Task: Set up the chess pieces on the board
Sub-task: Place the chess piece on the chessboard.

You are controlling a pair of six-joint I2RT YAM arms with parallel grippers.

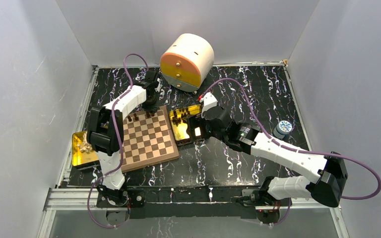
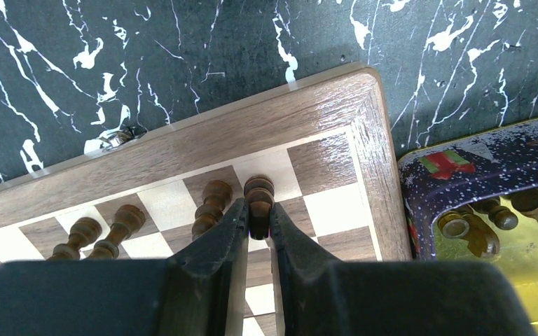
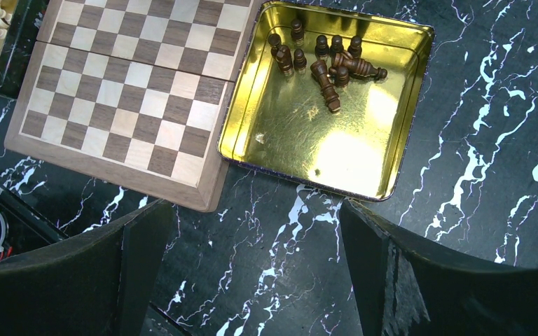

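Note:
The board [image 1: 146,141] lies left of centre. My left gripper [image 2: 259,220] is shut on a dark chess piece [image 2: 259,190], held upright over a square near the board's [image 2: 203,133] far right corner. Three more dark pieces [image 2: 212,199] stand in the same back row to its left. Several other dark chess pieces [image 3: 326,63] lie in the far corner of a gold tin [image 3: 301,140] right of the board [image 3: 119,91]. My right gripper [image 3: 256,266] hangs open over bare table just in front of that tin, nothing between its fingers.
A second gold tin [image 1: 87,157] with pale pieces [image 1: 84,147] sits at the board's left side. A round cream and orange drawer box [image 1: 187,60] stands at the back. A small blue-white round object [image 1: 283,129] rests at the right. Grey walls enclose the table.

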